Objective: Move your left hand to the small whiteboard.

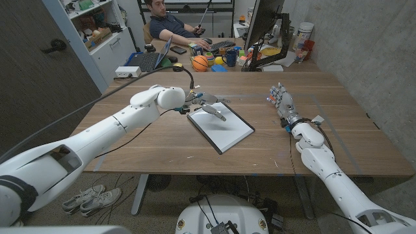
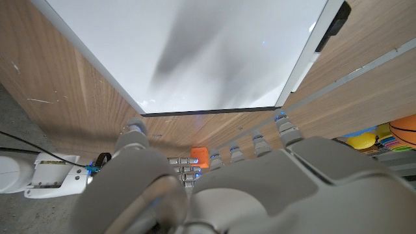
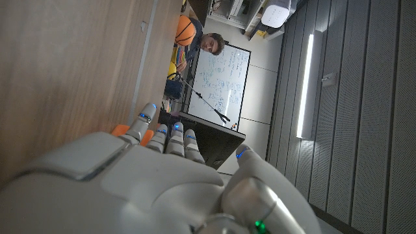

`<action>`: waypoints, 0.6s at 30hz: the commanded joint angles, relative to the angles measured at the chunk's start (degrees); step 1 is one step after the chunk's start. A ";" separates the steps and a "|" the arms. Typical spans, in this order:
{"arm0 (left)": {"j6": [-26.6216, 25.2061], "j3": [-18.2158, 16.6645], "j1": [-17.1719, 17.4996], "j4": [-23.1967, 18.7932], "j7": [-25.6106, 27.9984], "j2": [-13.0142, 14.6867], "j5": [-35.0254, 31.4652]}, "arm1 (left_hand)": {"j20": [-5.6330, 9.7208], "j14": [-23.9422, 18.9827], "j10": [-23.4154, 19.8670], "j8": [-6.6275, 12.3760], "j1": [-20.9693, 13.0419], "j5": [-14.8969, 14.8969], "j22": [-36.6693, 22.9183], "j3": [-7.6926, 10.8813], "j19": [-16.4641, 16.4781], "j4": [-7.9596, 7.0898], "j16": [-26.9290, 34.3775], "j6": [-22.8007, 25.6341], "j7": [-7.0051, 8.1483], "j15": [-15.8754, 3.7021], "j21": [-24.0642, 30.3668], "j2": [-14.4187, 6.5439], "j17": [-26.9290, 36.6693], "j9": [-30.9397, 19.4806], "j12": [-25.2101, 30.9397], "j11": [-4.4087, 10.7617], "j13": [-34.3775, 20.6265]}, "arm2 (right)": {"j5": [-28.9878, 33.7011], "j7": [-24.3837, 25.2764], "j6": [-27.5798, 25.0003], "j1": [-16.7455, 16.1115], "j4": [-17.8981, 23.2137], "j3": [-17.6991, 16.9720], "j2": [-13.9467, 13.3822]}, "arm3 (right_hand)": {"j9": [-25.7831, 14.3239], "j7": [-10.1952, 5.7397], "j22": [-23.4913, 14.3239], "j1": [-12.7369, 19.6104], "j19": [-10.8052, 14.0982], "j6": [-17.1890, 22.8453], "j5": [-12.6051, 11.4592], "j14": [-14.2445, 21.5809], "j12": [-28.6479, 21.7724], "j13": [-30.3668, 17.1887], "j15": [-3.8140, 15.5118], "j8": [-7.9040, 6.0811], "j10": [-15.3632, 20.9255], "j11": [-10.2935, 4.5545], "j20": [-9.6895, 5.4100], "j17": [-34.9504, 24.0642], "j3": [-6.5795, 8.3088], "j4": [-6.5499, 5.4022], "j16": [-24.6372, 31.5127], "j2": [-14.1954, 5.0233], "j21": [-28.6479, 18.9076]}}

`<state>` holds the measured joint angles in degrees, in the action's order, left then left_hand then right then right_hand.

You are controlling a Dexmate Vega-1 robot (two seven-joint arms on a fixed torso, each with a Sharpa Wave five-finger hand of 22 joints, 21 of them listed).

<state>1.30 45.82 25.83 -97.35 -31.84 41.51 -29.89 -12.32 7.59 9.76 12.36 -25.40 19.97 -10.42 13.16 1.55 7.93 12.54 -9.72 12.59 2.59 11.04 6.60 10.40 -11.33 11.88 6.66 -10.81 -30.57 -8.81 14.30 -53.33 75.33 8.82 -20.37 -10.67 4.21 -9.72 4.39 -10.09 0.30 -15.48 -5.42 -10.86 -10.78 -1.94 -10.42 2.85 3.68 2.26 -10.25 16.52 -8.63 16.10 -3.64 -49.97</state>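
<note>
The left hand's fingers [image 1: 218, 112] reach out spread and holding nothing over the small whiteboard's [image 1: 224, 130] far left end, casting a shadow on its white face; whether they touch it I cannot tell. The left hand [image 1: 207, 104] hangs above that far edge. The board lies mid-table, long axis running diagonally from far-left to near-right, bare wooden table [image 1: 162, 146] all round. The right hand [image 1: 279, 101] stands well apart, fingers loose and empty.
</note>
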 commanded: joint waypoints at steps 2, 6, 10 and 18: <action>-1.33 -0.24 0.35 -1.31 -0.33 0.17 -0.58 | -0.23 0.22 2.40 0.55 -0.66 0.24 -0.13 -0.14 0.26 -0.02 -0.12 -2.02 0.13 -0.42 0.24 -0.18 0.05 -0.24 -0.11 0.50 -0.12 | -0.37 -2.03 0.30 2.69 -3.36 -0.09 0.48 | -0.11 0.11 -0.30 -0.53 -1.06 -0.14 -0.36 0.11 -0.22 -0.21 0.08 -0.39 0.00 0.13 0.16 -0.19 -0.43 -0.01 -0.27 -0.01 0.13; -1.60 0.02 0.44 -1.40 -0.68 0.13 -0.72 | -0.23 0.17 2.37 0.59 -0.79 0.25 -0.13 -0.19 0.25 -0.05 -0.13 -1.86 0.13 -0.49 0.22 -0.25 0.05 -0.24 -0.15 0.46 -0.13 | -0.44 -2.58 0.13 3.45 -4.28 0.08 0.70 | -0.11 0.09 -0.30 -0.54 -1.05 -0.16 -0.38 0.15 -0.21 -0.21 0.10 -0.39 -0.01 0.15 0.15 -0.19 -0.46 0.00 -0.29 -0.01 0.20; -1.81 -0.06 0.53 -1.49 -0.78 0.16 -0.47 | -0.23 0.21 2.33 0.63 -0.91 0.26 -0.12 -0.24 0.24 -0.07 -0.17 -1.70 0.13 -0.49 0.20 -0.32 0.05 -0.25 -0.18 0.51 -0.14 | -0.45 -2.87 0.17 3.67 -4.64 0.17 0.88 | -0.11 0.10 -0.30 -0.56 -1.01 -0.14 -0.42 0.22 -0.21 -0.21 0.10 -0.40 0.00 0.19 0.14 -0.18 -0.52 0.03 -0.30 -0.01 0.30; -1.04 0.49 0.14 -0.80 -0.88 -0.30 -0.61 | -0.23 0.21 2.25 0.70 -1.16 0.29 -0.11 -0.34 0.22 -0.12 -0.22 -1.36 0.13 -0.50 0.16 -0.44 0.04 -0.25 -0.23 0.54 -0.15 | -0.22 -2.98 -0.48 3.42 -3.69 0.06 0.34 | -0.10 0.05 -0.31 -0.61 -0.97 -0.21 -0.51 0.24 -0.21 -0.21 0.13 -0.38 0.01 0.15 0.14 -0.18 -0.64 0.06 -0.39 -0.02 0.52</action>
